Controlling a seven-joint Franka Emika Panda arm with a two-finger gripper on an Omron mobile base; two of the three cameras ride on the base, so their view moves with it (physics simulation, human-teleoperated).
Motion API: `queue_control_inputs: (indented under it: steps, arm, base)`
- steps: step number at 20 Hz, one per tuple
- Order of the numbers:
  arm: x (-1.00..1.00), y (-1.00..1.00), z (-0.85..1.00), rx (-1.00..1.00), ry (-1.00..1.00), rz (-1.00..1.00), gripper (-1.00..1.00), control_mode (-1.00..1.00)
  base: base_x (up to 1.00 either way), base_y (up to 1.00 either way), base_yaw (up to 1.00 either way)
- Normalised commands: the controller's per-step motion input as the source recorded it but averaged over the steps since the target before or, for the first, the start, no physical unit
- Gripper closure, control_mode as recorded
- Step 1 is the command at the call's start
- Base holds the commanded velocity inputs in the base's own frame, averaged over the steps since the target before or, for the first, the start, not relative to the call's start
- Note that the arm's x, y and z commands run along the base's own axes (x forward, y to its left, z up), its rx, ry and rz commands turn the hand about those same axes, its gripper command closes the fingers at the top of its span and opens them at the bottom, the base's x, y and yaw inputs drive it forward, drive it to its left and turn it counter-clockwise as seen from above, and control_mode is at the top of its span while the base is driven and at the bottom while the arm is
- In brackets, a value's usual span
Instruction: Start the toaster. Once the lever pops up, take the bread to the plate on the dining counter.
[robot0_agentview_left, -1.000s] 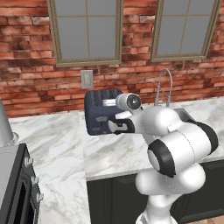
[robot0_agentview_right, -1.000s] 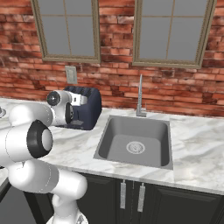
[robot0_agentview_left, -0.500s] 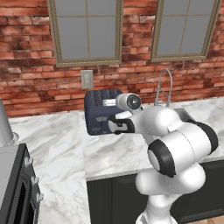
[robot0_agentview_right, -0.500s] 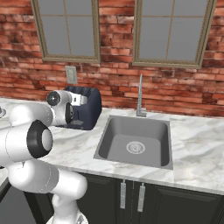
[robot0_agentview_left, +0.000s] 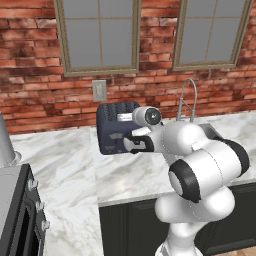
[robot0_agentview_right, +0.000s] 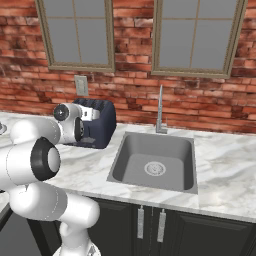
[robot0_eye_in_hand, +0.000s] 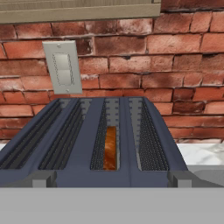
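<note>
The brick wall (robot0_agentview_left: 30, 80) with two windows backs a marble bench (robot0_agentview_left: 65, 165) that carries the toaster (robot0_agentview_left: 112, 130) at the far side, below a wall light switch. A steel sink (robot0_agentview_right: 155, 160) with a tall tap (robot0_agentview_right: 160, 107) lies to the toaster's right. The arm (robot0_agentview_left: 200, 170) reaches in from the near side, and its tool (robot0_agentview_left: 134, 145) sits right at the toaster's front face, released and holding nothing.

In the hand view the four slots run away toward the wall, and the bread (robot0_eye_in_hand: 110, 148) stands upright in the third slot from the left, sunk low so that only its edge shows.

The step in hand looks to be waiting for the bread to pop up, so the lever on the front must be down already. To do that well, I would hold still until the lever that serves the bread's slot comes up, so that nothing blocks the pop-up.

The hard part is seeing that lever. The hand view cuts the toaster off at its near edge, with my own two grey fingertips spread apart at the front corners. In the base views the wrist covers much of the front face, so whether a fingertip touches a control cannot be told. The fingertips themselves show plainly in the hand view, grey against the navy body.
</note>
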Motion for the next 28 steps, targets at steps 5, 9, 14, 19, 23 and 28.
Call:
queue_control_inputs:
  steps: [5, 9, 14, 19, 23, 28]
  arm:
    - [0.0, 0.0, 0.0, 0.0, 0.0, 0.0, -1.0, -1.0]
    - [0.0, 0.0, 0.0, 0.0, 0.0, 0.0, -1.0, -1.0]
    - [0.0, 0.0, 0.0, 0.0, 0.0, 0.0, -1.0, -1.0]
    - [0.0, 0.0, 0.0, 0.0, 0.0, 0.0, -1.0, -1.0]
    - [0.0, 0.0, 0.0, 0.0, 0.0, 0.0, -1.0, -1.0]
    - [0.0, 0.0, 0.0, 0.0, 0.0, 0.0, -1.0, -1.0]
  base:
    - [0.0, 0.0, 0.0]
    - [0.0, 0.0, 0.0]
    - [0.0, 0.0, 0.0]
    - [0.0, 0.0, 0.0]
    - [0.0, 0.0, 0.0]
    - [0.0, 0.0, 0.0]
